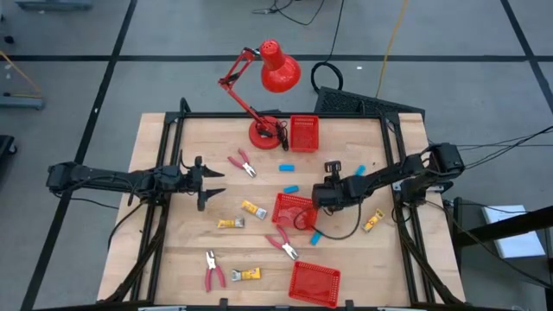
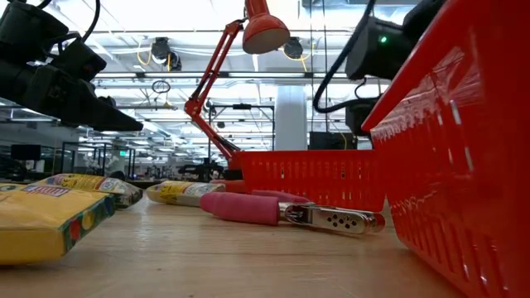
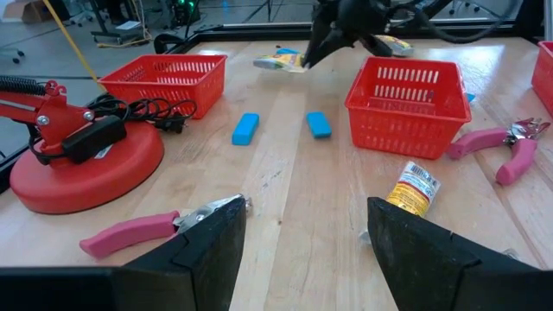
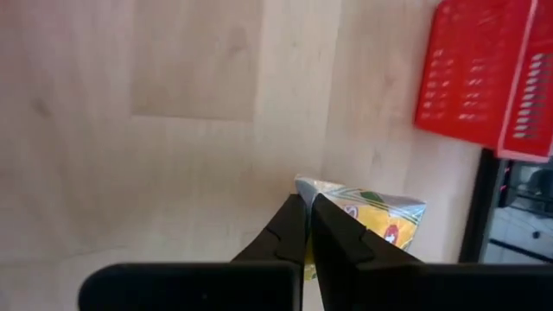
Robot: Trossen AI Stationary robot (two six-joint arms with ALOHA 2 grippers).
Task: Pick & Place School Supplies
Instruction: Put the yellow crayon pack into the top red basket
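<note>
From above, the right gripper sits just beside the middle red basket, at its edge nearest the right arm's base, with a blue eraser block near on the lamp side. What it carries cannot be made out here. The left gripper waits well apart, over bare wood between the pliers near the lamp base and a yellow packet.

At table height, red-handled pliers lie across the foreground in front of a basket wall, yellow packets to one side. The grippers' fingertips are not readable here.

Through the left wrist camera, the left arm's own fingers stand wide apart with nothing between them. Far across the table the right gripper hangs raised beside the middle basket, with a yellow packet at its tips, seemingly clear of the wood.

Through the right wrist camera, the right gripper has its jaws clenched on the corner of the yellow packet. The packet's length runs away sideways from the fingertips, so it hangs off to one side of the grip, not centred.

My judgement: the basket lies right beside the loaded jaws, so the right arm is the one to finish; the offset packet must clear the rim.
</note>
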